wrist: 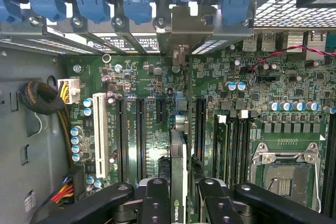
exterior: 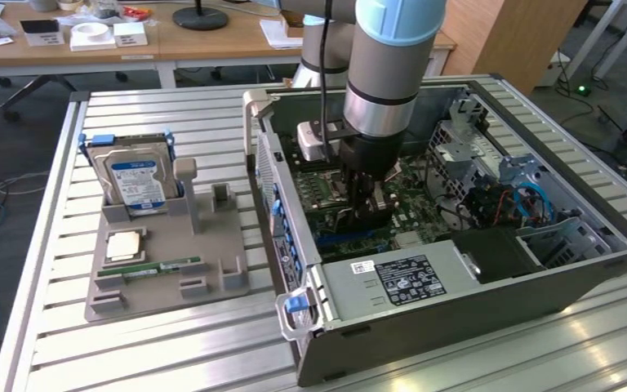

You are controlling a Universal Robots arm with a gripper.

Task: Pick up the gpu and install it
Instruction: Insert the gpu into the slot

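Down inside the open computer case (exterior: 575, 269), the claw (wrist: 179, 192) has its black fingers (wrist: 156, 198) clamped on the gpu (wrist: 178, 166), which stands on edge over the green motherboard (wrist: 157, 82), among its long black slots (wrist: 140, 129). Whether the card is fully seated, I cannot tell. Beyond the case, toward the exterior view's left, a grey tray (exterior: 221, 278) holds a hard drive (exterior: 136, 181) upright and a green memory stick (exterior: 164, 268) set on edge.
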